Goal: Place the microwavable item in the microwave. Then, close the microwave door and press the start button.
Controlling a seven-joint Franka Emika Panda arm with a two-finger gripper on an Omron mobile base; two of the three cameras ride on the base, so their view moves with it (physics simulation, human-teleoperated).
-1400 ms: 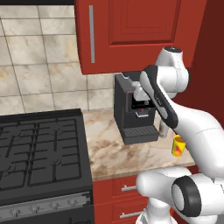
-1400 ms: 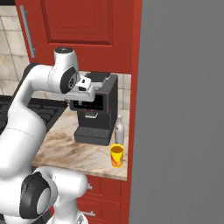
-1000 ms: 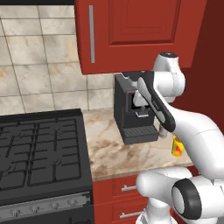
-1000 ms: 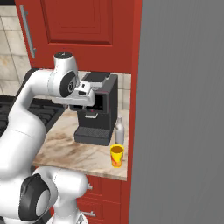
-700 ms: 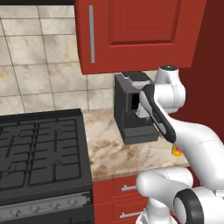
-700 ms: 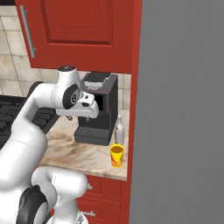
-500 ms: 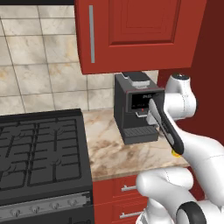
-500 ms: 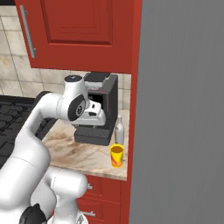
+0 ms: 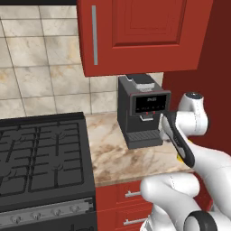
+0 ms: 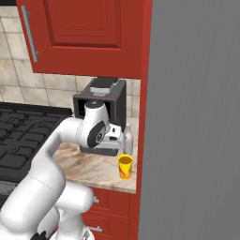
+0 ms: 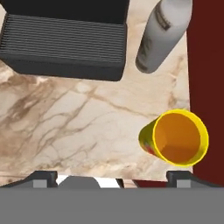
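The microwavable item, a small yellow cup [image 11: 175, 138] with a red mark low on its side, stands upright on the marble counter [image 11: 65, 118] near its right end. It also appears in the right base view as the yellow cup [image 10: 124, 166]. My gripper [image 11: 111, 177] hangs above the counter, open and empty. The cup lies ahead of it, close to the right fingertip [image 11: 181, 176] and apart from both tips. The microwave, its door and the start button are out of view.
A pale slim bottle [image 11: 162, 35] stands just behind the cup, beside the black coffee machine [image 9: 142, 110]. A dark red cabinet wall [image 11: 205, 65] and the tall grey fridge side [image 10: 192, 117] close off the right. The gas stove [image 9: 40, 158] sits to the left.
The arm has swung down and to the right, from in front of the coffee machine to above the counter near the cup. The jaws have spread slightly wider.
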